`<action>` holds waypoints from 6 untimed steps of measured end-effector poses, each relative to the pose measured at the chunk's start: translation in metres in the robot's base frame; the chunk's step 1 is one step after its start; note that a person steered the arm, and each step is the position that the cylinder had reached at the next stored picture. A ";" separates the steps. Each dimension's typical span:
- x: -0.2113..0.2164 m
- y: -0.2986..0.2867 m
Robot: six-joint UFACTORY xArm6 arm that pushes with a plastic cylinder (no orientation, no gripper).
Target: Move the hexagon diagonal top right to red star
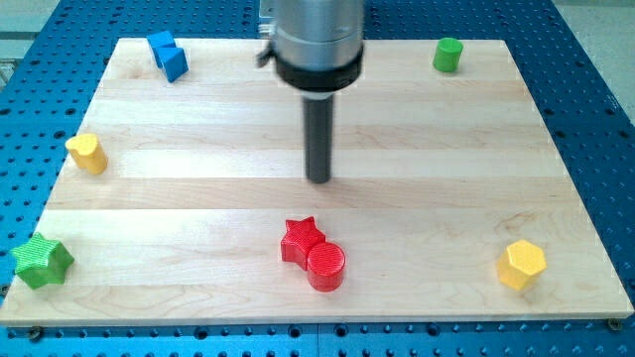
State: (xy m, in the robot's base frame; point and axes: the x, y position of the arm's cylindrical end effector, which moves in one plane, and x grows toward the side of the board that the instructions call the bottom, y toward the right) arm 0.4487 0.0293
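Observation:
A yellow hexagon block (521, 264) lies near the board's bottom right corner. A red star (301, 239) lies at the bottom centre, touching a red cylinder (325, 266) just below and to its right. My tip (318, 179) rests on the board above the red star, a short gap away from it and far to the left of the hexagon.
A blue block (168, 55) sits at the top left. A green cylinder (448, 55) sits at the top right. A yellow block (87, 153) is at the left edge and a green star (42, 262) at the bottom left. The wooden board (198, 198) lies on a blue perforated table.

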 end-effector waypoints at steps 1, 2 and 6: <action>0.001 0.090; 0.017 0.177; 0.082 0.136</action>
